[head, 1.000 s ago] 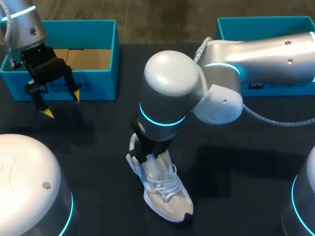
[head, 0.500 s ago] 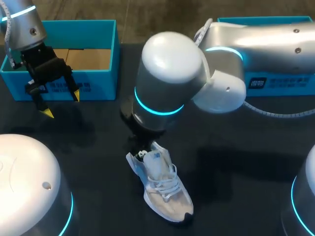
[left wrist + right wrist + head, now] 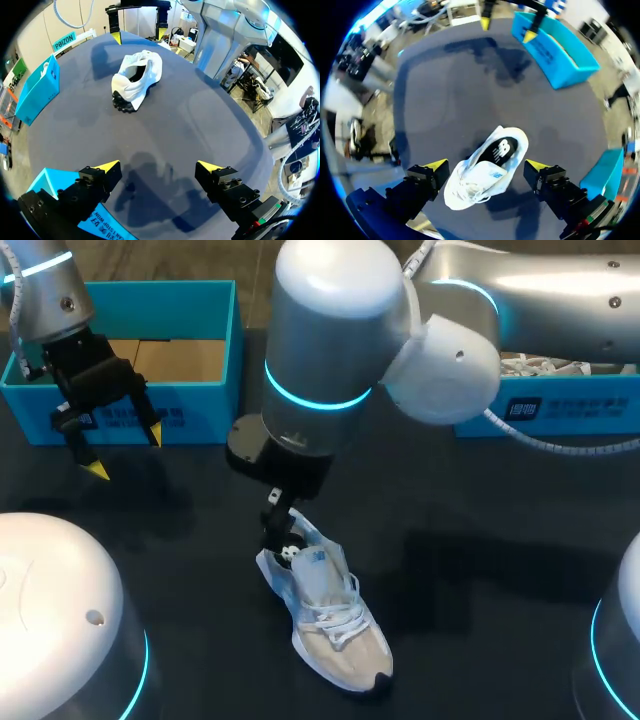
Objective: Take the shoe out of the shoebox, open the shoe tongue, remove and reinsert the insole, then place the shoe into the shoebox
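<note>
right arm is lifting away from the white sneaker (image 3: 335, 630), with the right pincer (image 3: 280, 537) hanging released just above its heel. sneaker is sitting upright on the dark table (image 3: 480, 570), well apart from the blue shoebox (image 3: 190, 300). left pincer (image 3: 122, 452) is hovering spread open in front of that box, unmoved.

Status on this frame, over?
Left tool open by left shoebox. Right tool open over shoe. Shoe upright on table, insole inside. Nothing in the way.

Noted soft white mesh cloth on shoe (image 3: 335, 630); matt dark top on table (image 3: 480, 620); smooth teal card on shoebox (image 3: 215, 400); glossy silver shell on right arm (image 3: 330, 320).
</note>
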